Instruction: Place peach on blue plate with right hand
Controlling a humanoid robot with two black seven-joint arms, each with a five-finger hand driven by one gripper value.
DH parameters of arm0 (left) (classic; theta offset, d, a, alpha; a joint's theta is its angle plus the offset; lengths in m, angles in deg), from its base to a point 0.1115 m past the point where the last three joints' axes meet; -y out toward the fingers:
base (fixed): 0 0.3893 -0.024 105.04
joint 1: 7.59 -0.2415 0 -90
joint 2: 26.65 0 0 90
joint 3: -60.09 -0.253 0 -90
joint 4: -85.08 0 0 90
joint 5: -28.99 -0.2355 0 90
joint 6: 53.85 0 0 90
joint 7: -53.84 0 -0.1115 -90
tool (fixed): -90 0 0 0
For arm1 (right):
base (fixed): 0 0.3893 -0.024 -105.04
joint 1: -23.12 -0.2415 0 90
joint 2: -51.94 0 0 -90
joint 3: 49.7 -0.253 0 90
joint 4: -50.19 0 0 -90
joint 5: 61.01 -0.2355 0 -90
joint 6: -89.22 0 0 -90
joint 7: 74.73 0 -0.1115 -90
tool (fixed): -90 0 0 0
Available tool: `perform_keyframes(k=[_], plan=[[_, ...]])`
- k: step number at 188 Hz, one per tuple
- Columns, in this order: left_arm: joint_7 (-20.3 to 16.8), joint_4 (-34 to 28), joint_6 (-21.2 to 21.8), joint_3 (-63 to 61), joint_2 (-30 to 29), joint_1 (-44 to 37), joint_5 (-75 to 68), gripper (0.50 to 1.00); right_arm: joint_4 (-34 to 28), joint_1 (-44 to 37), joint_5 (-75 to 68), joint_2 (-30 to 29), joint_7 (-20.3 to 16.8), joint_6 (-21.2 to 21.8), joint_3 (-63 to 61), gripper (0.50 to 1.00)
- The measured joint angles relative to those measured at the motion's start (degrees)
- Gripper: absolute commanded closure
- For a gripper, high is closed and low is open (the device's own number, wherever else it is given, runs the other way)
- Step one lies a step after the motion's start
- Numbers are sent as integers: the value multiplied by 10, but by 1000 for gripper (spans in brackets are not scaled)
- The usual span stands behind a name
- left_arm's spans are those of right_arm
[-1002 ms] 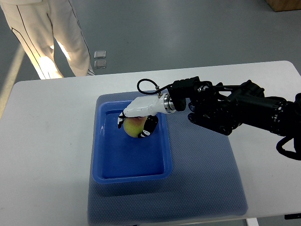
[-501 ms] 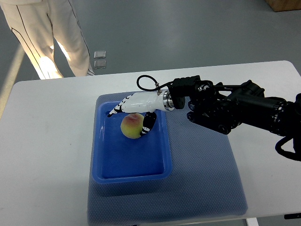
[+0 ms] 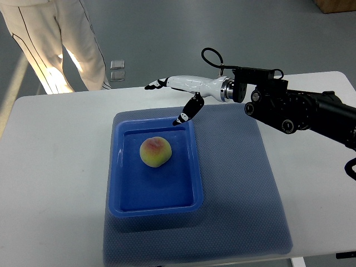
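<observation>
Fingers [image 3: 158, 84] are spreading open, gripping nothing, on the right hand [image 3: 181, 89] hovering past the plate's [image 3: 125, 203] far edge; peach [image 3: 155, 151] is sitting inside, placement looking done, arm retreat left.

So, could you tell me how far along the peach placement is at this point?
The placing looks done: the peach sits inside the blue plate, with nothing touching it. The right hand is open above the plate's far rim, holding nothing. Nothing seems left except perhaps pulling the arm clear. The left hand is not in view.
</observation>
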Motion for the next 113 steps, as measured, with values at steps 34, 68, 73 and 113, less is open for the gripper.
perform_keyframes(k=[34, 68, 73, 113], plan=[[0, 0, 0, 0, 0, 0, 0, 500, 25, 14, -179, 26, 0, 2, -14, 572], [0, 0, 0, 0, 0, 0, 0, 500, 64, 44, -329, 32, -1, 4, -62, 572], [0, 0, 0, 0, 0, 0, 0, 500, 68, 51, -347, 32, -1, 4, -71, 572], [0, 0, 0, 0, 0, 0, 0, 500, 79, 124, -466, 31, -4, 10, -152, 572]])
